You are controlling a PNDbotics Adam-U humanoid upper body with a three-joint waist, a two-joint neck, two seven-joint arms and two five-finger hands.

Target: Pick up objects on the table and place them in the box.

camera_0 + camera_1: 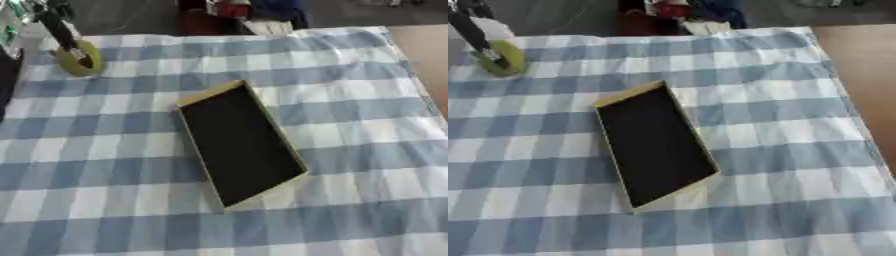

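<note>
- Now my left hand is on the yellow-green round object at the far left; I cannot tell if fingers pinch it.
- Box lies open mid-table, ready to receive it.

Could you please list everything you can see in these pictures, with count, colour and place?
box: one, black inside with tan rim, middle of the table, lying askew, nothing visible inside.
round object: one, yellow-green, far left of the table.
tablecloth: one, blue and white checks, covering the table.
bare wooden surface: one, brown, right of the cloth.
clutter: red, blue and white shapes beyond the far edge, too unclear to name.
left hand: one, black, upper left, dark fingers lying over the round object; grip unclear.
right hand: not in view.
</note>
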